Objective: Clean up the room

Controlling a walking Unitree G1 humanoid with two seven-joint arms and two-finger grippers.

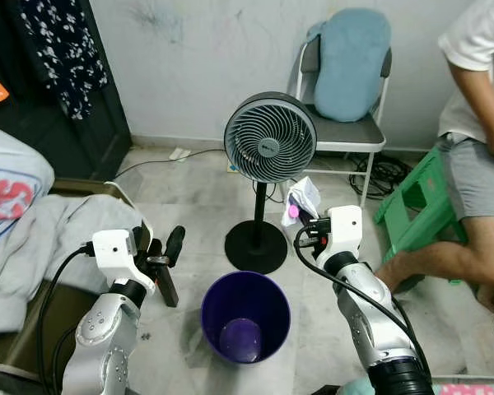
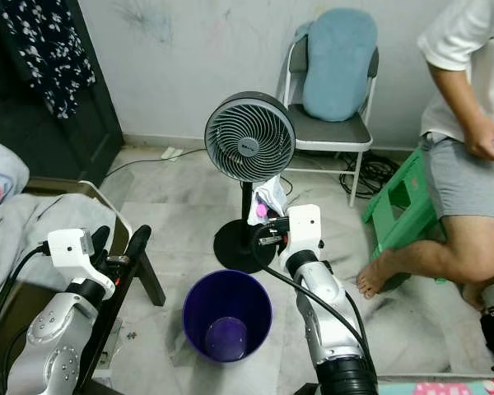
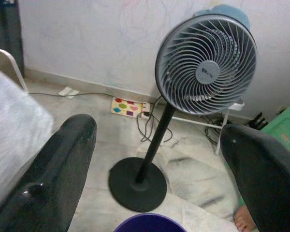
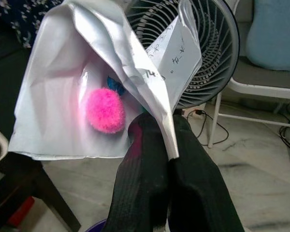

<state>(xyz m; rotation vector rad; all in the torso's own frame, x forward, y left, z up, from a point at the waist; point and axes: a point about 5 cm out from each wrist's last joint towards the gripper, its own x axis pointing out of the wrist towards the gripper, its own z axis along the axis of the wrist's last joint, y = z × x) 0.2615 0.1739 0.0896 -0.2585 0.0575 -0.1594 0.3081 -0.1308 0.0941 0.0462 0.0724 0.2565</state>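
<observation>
My right gripper [image 1: 300, 216] is shut on a clear plastic bag [image 1: 302, 200] with a pink pompom [image 4: 105, 110] and a paper slip inside. I hold it in the air beside the fan pole, beyond the far right rim of the purple bin [image 1: 245, 317]. The bin stands on the floor between my arms and looks empty, with a pale purple bottom. My left gripper [image 1: 165, 244] is open with nothing between its fingers [image 3: 53, 179], raised left of the bin and pointing toward the fan.
A black pedestal fan [image 1: 269, 137] stands just behind the bin. A folding chair with a blue cushion [image 1: 351, 63] is at the wall. A person [image 1: 477, 148] sits on a green stool [image 1: 417, 197] at right. Grey clothes [image 1: 33, 239] lie on furniture at left.
</observation>
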